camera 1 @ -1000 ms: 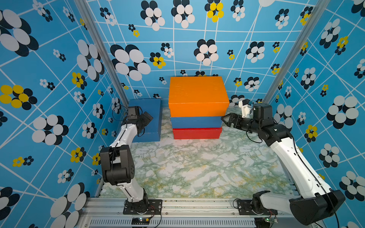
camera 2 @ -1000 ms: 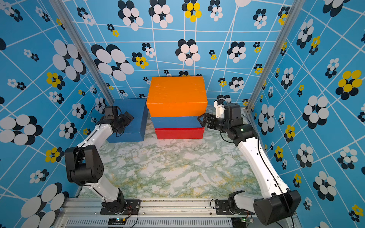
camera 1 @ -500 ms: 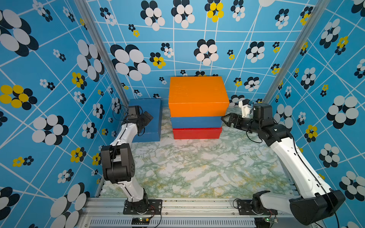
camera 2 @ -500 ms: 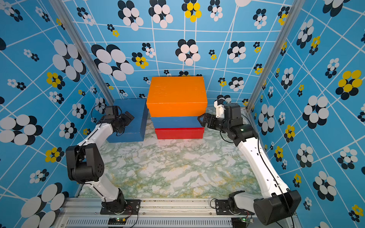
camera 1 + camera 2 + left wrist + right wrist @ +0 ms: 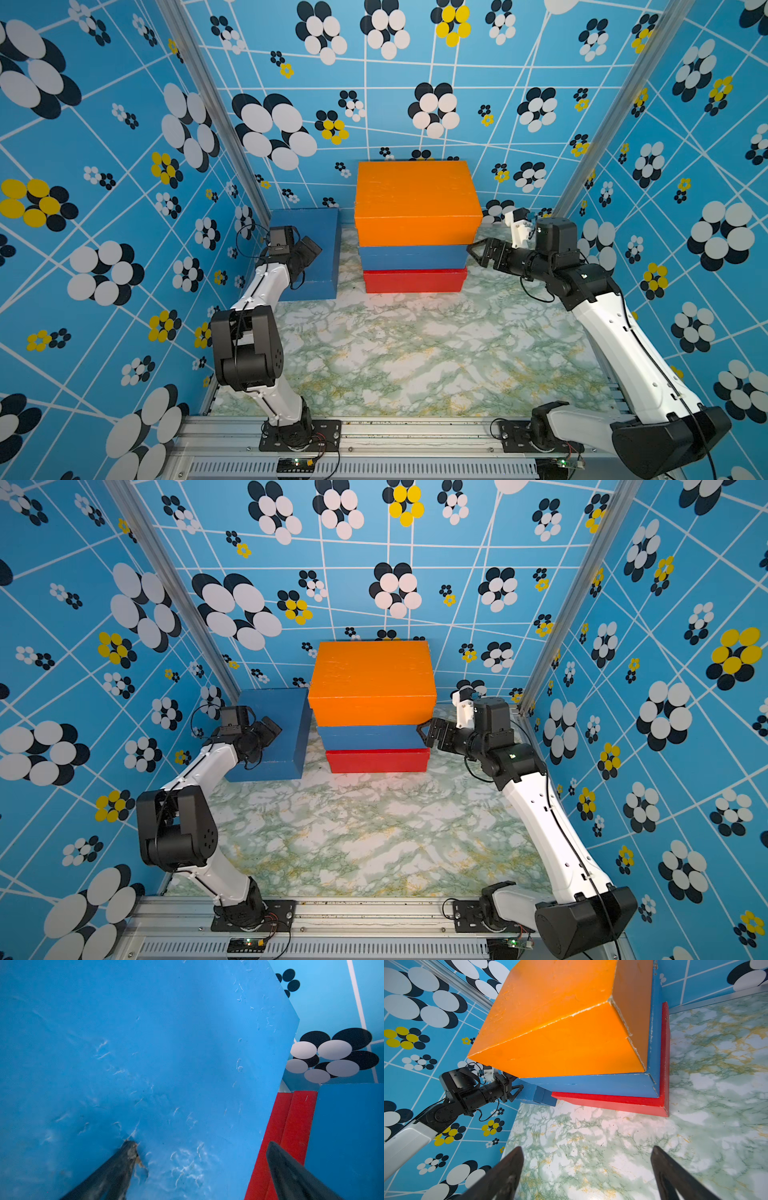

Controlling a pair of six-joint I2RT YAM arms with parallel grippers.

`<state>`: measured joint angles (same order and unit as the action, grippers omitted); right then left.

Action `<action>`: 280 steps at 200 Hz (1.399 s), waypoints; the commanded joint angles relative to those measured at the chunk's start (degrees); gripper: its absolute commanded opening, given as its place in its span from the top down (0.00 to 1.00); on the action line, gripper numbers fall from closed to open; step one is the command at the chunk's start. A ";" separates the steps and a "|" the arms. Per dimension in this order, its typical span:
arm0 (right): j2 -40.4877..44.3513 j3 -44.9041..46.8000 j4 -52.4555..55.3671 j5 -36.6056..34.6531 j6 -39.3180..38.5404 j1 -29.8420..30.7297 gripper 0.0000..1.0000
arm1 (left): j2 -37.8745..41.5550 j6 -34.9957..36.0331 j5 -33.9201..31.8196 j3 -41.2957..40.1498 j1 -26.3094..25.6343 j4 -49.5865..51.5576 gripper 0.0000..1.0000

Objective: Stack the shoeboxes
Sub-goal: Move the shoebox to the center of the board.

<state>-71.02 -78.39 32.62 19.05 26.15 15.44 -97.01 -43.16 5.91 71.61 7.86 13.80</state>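
Nothing has shifted in the last second; both arms hold as before. Over the green-veined marble table [image 5: 415, 357], the left gripper [image 5: 311, 248] spreads its fingers wide above the lone blue box [image 5: 307, 218] in the far left corner, one fingertip [image 5: 127, 1149] against its scuffed matte lid. The right gripper [image 5: 478, 250], fingers apart and empty, sits just beside the stack at the far edge: red box [image 5: 413, 281] lowest, mid blue box [image 5: 411, 257] on it, taller orange box [image 5: 415, 203] on top, its painted edges chipped white

Bright, even light fills every view, and shadows are soft. The top views bend at their edges. In the left wrist view the fingers [image 5: 112, 1174] are out of focus.
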 commanded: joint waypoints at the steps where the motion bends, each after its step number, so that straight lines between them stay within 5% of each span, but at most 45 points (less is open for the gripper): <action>1: 1.71 0.08 1.40 -0.84 -0.57 -0.41 0.03 | 1.48 -1.73 -1.67 -3.89 0.02 4.59 0.00; 166: 7.54 0.98 3.59 -1.47 -1.47 -1.29 0.01 | 25.27 -10.94 -11.74 -22.83 -12.89 6.03 0.00; 222: 7.87 1.51 3.34 -0.69 -0.85 -1.42 0.01 | 32.92 -9.87 -13.57 -15.21 -13.23 11.50 0.00; 280: 8.86 4.67 1.63 1.87 0.54 -0.68 0.02 | 23.27 -5.09 -6.92 -1.57 -3.13 9.93 0.00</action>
<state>-63.53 -75.85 35.31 19.00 25.96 14.26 -68.45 -51.70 -4.08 65.58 -0.23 23.66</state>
